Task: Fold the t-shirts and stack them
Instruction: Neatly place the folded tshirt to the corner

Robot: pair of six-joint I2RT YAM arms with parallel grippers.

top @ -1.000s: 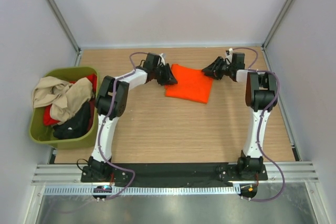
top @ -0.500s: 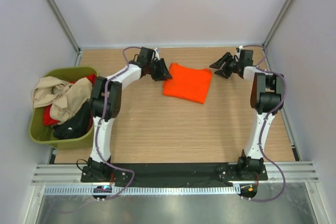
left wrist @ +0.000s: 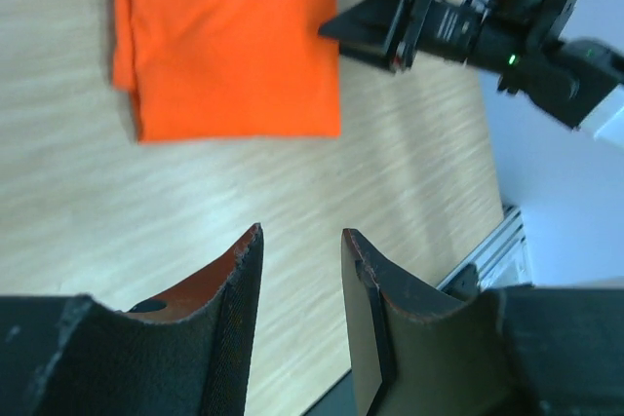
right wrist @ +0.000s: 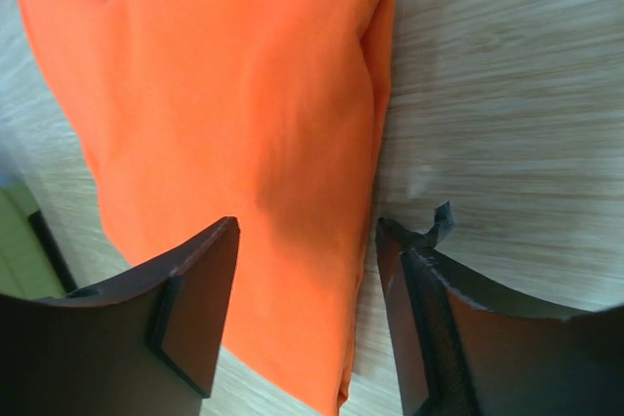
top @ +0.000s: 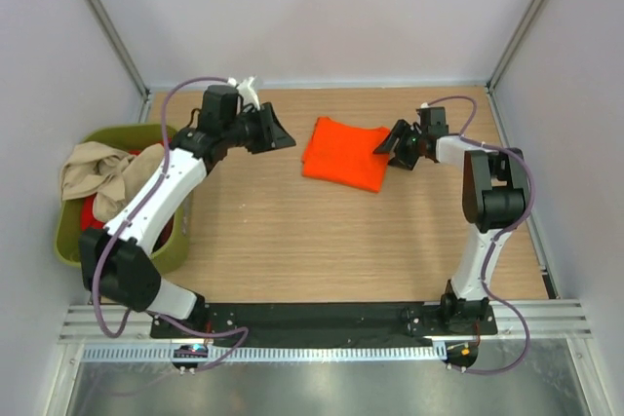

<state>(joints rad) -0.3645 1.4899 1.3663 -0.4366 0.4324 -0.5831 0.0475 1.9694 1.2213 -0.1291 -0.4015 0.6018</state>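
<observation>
Top external view: the orange shirt (top: pixel 347 154) lies folded into a flat, soft rectangle on the wooden desk (top: pixel 322 241), between the two pincers. The right pincer (top: pixel 385 148) is spread and empty at its edge, while the left pincer (top: pixel 288 139) stands well apart, parted, holding nothing. This fold looks finished. The next move likely calls for the right pincer to shift the orange shirt.

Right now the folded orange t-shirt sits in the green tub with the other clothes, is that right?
No. The folded orange t-shirt lies on the wooden table, well apart from the green tub; only the other clothes sit in the tub. The top external view shows it.
</observation>
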